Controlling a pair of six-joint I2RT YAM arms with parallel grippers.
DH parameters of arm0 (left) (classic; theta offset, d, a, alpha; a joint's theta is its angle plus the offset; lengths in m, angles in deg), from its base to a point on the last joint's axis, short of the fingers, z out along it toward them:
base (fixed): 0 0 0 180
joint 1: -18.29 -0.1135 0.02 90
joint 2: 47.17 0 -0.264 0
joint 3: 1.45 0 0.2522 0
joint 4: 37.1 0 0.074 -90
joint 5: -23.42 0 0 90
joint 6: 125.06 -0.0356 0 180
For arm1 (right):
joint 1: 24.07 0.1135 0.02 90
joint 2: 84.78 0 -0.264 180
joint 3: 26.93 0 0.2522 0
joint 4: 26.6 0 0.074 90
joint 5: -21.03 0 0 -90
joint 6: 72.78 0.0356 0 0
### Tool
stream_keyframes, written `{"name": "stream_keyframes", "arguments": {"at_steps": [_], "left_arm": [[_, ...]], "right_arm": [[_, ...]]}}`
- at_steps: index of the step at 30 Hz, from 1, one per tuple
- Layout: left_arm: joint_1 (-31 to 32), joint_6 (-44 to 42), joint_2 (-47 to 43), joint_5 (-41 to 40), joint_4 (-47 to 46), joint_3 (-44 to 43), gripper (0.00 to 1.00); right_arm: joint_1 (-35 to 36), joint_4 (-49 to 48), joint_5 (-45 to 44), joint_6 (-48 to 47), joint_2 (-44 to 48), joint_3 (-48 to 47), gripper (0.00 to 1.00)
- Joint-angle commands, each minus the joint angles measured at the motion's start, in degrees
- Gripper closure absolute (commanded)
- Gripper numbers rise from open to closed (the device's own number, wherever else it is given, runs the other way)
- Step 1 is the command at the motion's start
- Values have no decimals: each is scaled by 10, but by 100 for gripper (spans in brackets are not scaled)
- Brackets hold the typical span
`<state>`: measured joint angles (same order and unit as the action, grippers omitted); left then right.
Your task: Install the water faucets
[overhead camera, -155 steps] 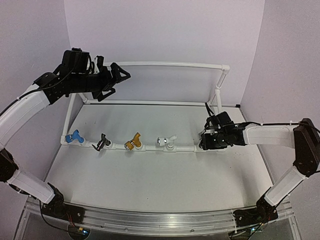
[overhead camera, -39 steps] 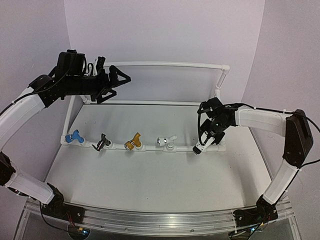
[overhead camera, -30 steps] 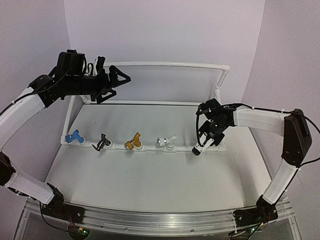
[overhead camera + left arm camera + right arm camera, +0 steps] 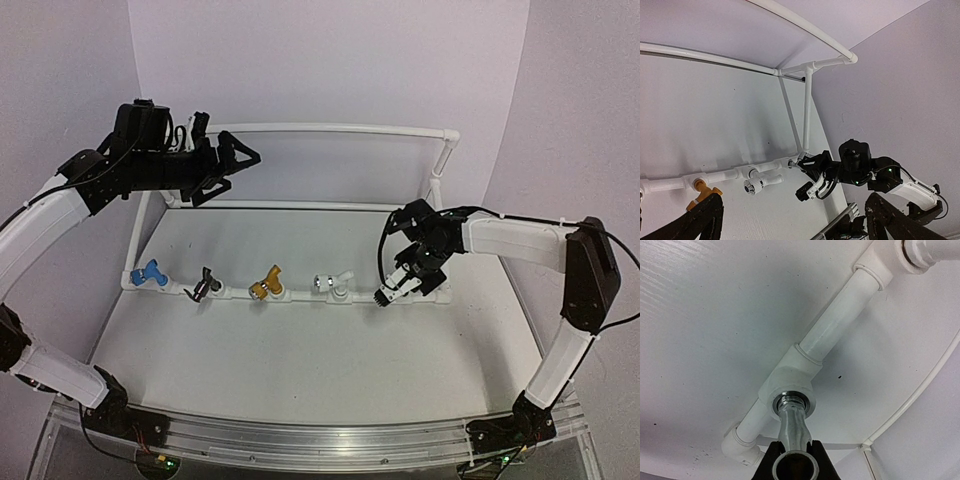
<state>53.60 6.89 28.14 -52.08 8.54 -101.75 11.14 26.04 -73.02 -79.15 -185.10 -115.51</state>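
On the front pipe of the white pipe frame (image 4: pixel 300 128) sit a blue faucet (image 4: pixel 148 272), a black faucet (image 4: pixel 205 284), a gold faucet (image 4: pixel 268 284) and a white faucet (image 4: pixel 332 284). My right gripper (image 4: pixel 392 287) is shut on a silver faucet (image 4: pixel 792 425). Its threaded end sits in the socket of a white tee fitting (image 4: pixel 790 385) at the right end of that pipe. My left gripper (image 4: pixel 235 160) hangs open and empty, high over the frame's back left corner. The left wrist view shows the white faucet (image 4: pixel 760 182) and the right gripper (image 4: pixel 812 187) far below.
The frame's back rail (image 4: pixel 705 57) and right upright (image 4: pixel 807 110) stand behind the front pipe. Purple walls close in at the back and both sides. A metal rail (image 4: pixel 320 440) carrying the arm bases runs along the near edge.
The right gripper has closed tighter on the silver faucet and its wrist has turned, swinging the fingertips a little to the left at the tee. The left arm has stayed still.
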Motion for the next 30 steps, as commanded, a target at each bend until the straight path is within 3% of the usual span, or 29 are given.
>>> {"name": "stream_keyframes", "arguments": {"at_steps": [1, 30], "left_arm": [[-1, -6, -4, -14, -27, -10, 2], [-7, 10, 11, -31, -58, 5, 1]], "right_arm": [[11, 26, 13, 106, -34, -17, 100], [20, 94, 36, 612, -88, -78, 100]]}}
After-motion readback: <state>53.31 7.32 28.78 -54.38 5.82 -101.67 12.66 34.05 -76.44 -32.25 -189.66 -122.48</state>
